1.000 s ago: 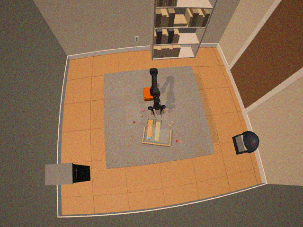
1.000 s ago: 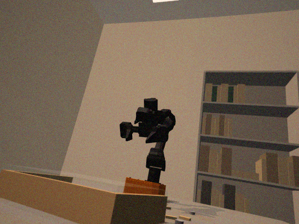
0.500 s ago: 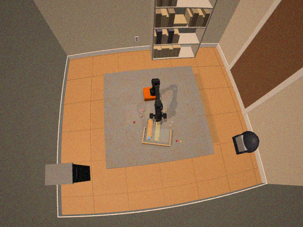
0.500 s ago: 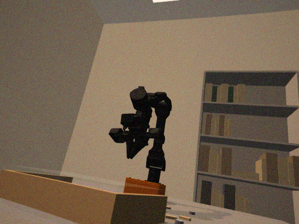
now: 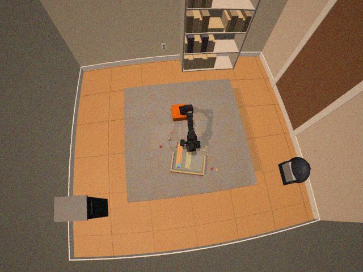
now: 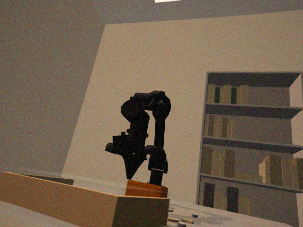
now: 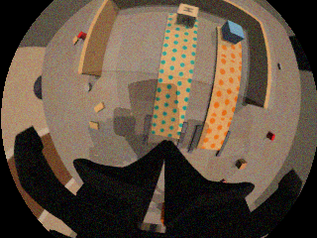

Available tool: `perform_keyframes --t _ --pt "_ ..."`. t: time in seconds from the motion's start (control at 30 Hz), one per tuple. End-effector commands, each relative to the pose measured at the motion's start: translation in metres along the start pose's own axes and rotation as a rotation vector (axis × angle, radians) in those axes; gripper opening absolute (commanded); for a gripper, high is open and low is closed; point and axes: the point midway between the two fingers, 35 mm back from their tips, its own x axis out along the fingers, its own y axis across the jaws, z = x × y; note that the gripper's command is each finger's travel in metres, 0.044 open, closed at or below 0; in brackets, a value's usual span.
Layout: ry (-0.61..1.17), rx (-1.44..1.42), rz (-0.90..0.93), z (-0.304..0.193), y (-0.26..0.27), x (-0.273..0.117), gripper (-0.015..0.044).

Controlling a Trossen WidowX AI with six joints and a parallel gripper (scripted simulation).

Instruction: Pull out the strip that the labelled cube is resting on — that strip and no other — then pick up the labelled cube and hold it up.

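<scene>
1. The gripper [image 7: 162, 149] has its two dark fingers pressed together to a single point, with nothing between them.
2. In the wrist view it hangs above the near end of the teal-dotted strip [image 7: 174, 73], at about 6 o'clock from the tray's middle; whether the tips touch the strip cannot be told.
3. The tray [image 7: 99, 34] is a shallow wooden frame with a grey floor, and two strips lie in it side by side.
4. The teal-dotted strip carries a tan cube [image 7: 186, 16] at its far end, toward 12 o'clock. A pale patch with a dark mark shows on top of this cube, but it is too small to read.
5. The orange-dotted strip [image 7: 224, 89] lies just beside it at 3 o'clock and carries a plain blue cube [image 7: 232, 31] at its far end.
6. In the top view the arm [image 5: 190, 126] reaches from its orange base [image 5: 178, 112] toward 6 o'clock, with the gripper [image 5: 191, 146] over the tray's near rim.
7. Small red and tan blocks lie scattered on the grey mat [image 5: 146, 117] around the tray.
8. No brand name or readable writing shows anywhere.
</scene>
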Motion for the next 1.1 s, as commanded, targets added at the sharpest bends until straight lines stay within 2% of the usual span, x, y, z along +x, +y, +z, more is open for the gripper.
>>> perform_keyframes --t 0.0,1.07 --pt "0.014 0.006 -0.007 0.0 0.001 0.006 0.0" --pt "0.014 0.006 -0.007 -0.001 0.002 0.059 0.0"
